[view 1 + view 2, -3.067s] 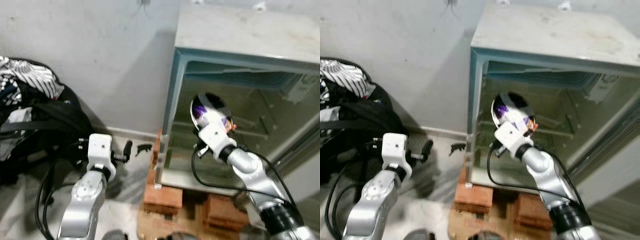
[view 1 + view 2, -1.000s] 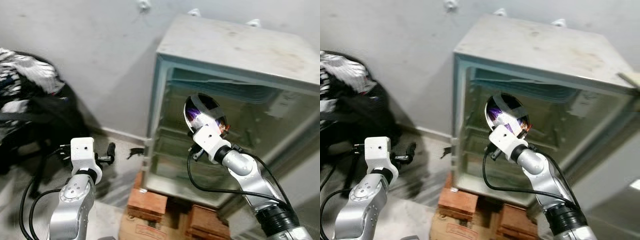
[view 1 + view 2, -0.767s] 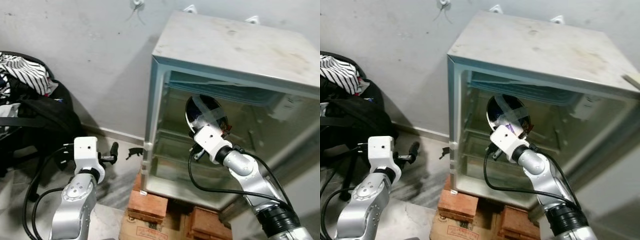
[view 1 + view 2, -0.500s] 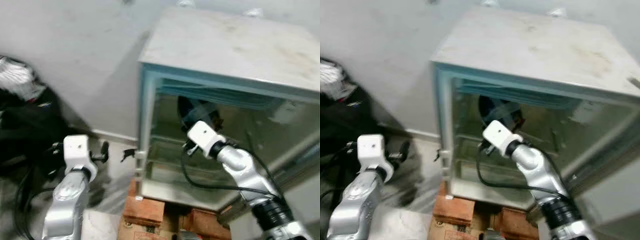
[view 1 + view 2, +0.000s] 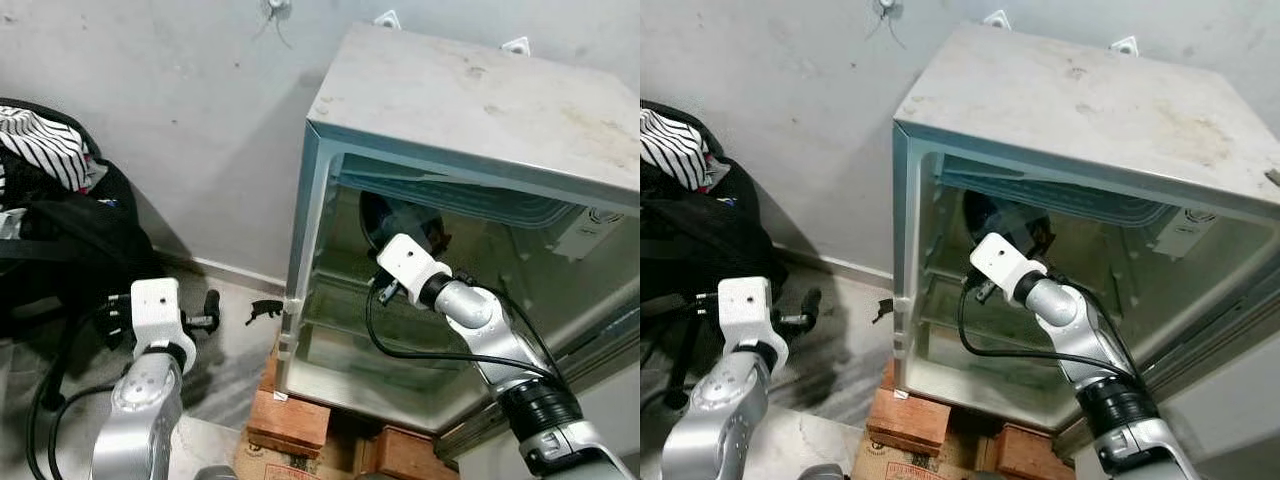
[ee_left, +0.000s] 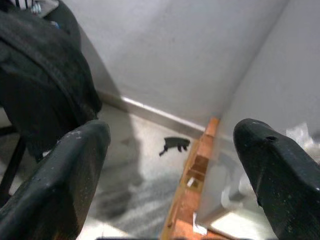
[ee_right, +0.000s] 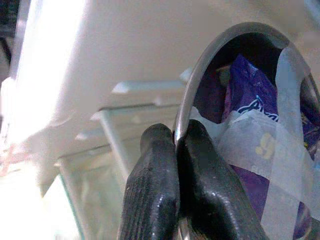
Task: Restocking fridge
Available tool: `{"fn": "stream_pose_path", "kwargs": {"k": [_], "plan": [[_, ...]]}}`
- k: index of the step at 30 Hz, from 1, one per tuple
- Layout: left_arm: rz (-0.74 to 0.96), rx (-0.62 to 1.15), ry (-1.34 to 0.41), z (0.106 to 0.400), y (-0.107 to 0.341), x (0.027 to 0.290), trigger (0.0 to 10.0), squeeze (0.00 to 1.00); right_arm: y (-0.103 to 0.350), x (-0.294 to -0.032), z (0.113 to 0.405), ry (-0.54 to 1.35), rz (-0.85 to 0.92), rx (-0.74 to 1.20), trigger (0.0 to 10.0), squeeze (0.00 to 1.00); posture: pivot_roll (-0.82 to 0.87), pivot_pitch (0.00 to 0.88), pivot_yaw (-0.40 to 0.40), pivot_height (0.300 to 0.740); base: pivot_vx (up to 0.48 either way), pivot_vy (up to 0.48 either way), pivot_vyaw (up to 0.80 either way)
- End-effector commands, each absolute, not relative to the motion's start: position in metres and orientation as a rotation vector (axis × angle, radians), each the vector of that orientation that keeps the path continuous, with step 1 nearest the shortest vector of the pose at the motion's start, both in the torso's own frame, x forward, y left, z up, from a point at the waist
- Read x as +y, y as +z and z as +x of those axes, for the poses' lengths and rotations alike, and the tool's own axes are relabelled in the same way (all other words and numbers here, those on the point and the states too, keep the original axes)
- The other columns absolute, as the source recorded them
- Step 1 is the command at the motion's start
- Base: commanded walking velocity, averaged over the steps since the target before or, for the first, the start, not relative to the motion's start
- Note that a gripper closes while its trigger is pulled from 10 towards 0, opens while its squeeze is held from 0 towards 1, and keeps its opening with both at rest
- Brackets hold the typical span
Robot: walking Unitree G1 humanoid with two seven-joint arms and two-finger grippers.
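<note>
- I'm at the placing step: my right end effector (image 7: pixel 175 165) is inside the open fridge (image 5: pixel 470 95), up in the upper part of the cavity, just under the freezer flap.
- Its two black fingers (image 7: pixel 152 185) are pinched hard on the thin metal rim of a bowl (image 7: pixel 250 125), one finger on each side of the edge.
- The bowl is tipped on its side, its mouth facing my wrist camera, strips of clear tape across the opening and purple packets (image 7: pixel 245 100) behind the tape.
- From the head view the bowl (image 5: pixel 395 220) hangs dark above my white wrist, over the glass shelf (image 5: pixel 350 300). I can't tell whether it's touching anything yet.
- My left end effector (image 6: pixel 170 165) hangs low outside the fridge with fingers spread wide, gripping nothing, pointed at the floor by the wall.
- The fridge sits on bricks (image 5: pixel 290 425), and a black bag (image 5: pixel 70 240) is off to my left by the wall.
- Next, as I judge it: bring the bowl down level onto the shelf, well back from the front lip, before I loosen the pinch.
- The risk I see is that a rim grip on a tilted bowl could let it swing or roll when released.
</note>
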State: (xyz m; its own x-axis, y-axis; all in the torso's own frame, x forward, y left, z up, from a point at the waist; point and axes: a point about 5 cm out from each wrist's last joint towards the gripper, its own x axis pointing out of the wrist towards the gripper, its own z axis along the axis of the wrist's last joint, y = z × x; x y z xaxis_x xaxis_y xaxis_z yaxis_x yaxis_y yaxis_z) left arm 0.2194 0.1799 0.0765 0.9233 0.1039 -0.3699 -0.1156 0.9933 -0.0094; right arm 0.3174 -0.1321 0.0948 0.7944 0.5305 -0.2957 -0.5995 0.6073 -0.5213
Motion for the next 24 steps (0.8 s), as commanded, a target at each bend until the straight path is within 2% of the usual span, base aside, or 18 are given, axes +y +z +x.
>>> {"fn": "stream_pose_path", "kwargs": {"k": [1,12,24], "plan": [[-0.033,0.384,0.119,0.215,0.080,0.179,10.0,0.00,0.100,-0.127,0.322,0.673,-0.657,0.089,10.0,0.00,0.11,0.077,-0.123,0.740,0.000,0.000,0.00],[-0.036,0.467,0.155,0.173,0.080,0.182,10.0,0.00,0.096,-0.091,0.345,0.747,-0.680,0.091,10.0,0.00,0.17,0.188,-0.160,0.740,0.000,0.000,0.00],[-0.058,0.510,0.149,0.146,0.091,0.171,10.0,0.00,0.083,-0.080,0.353,0.734,-0.738,0.182,10.0,0.00,0.19,0.265,-0.185,0.740,0.000,0.000,0.00]]}}
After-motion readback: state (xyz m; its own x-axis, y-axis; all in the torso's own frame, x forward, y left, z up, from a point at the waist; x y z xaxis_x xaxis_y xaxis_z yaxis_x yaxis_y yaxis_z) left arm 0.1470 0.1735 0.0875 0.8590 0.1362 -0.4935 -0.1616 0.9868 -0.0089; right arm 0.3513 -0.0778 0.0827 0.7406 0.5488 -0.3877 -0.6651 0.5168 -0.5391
